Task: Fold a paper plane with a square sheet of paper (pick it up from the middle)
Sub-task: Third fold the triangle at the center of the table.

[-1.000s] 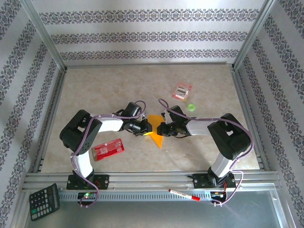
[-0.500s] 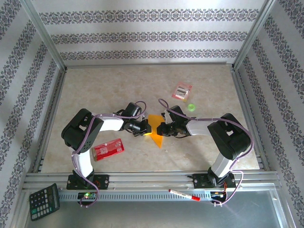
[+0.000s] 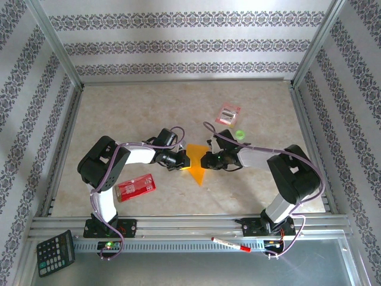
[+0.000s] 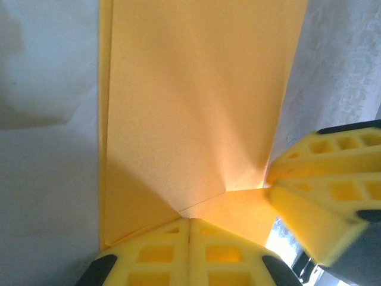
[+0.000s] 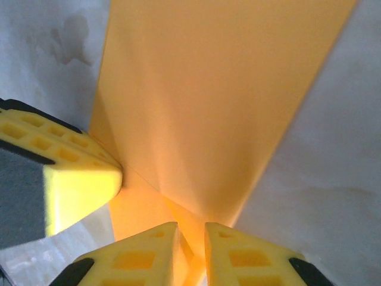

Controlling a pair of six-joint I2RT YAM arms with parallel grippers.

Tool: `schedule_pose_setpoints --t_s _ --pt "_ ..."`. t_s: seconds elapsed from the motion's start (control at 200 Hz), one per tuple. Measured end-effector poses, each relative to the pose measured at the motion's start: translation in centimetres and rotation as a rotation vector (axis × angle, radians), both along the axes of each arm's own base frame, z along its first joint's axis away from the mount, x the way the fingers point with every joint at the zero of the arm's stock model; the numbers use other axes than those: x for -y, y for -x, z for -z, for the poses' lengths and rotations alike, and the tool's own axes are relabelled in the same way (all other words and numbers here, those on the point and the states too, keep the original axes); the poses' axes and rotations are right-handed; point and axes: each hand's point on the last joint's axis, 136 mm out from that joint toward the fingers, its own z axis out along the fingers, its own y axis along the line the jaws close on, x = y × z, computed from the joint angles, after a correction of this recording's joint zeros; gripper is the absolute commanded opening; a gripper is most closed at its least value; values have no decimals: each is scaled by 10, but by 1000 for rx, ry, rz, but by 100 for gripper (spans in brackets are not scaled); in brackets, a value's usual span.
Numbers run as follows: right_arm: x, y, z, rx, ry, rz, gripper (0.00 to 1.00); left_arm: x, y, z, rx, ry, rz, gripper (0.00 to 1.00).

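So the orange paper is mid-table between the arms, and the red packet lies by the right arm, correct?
No. The red packet lies by the left arm, not the right; the top view shows it. The orange paper is mid-table between the arms.

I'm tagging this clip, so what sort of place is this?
Probably a lab robot cell: aluminium frame, wallpaper panels for walls, left arm and right arm bolted at the table edge.

Walled far, left and right with grey floral-striped wallpaper (image 3: pixel 178 44); framed by aluminium posts (image 3: pixel 55 42); floored with mottled beige tabletop (image 3: pixel 131 113); evenly, brightly lit.
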Motion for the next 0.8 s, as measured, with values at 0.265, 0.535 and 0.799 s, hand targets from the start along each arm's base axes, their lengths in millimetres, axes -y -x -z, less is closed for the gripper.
schedule_pose_setpoints --t_s 0.265,0.535,0.799 --pt "3 1 -44 78 -52 4 20 0 1 1 2 -34 16 0" --pt "-38 58 -34 -4 -127 -98 8 0 1 1 2 -38 15 0" --pt "-54 61 -12 -69 -114 -109 4 0 1 1 1 -39 15 0"
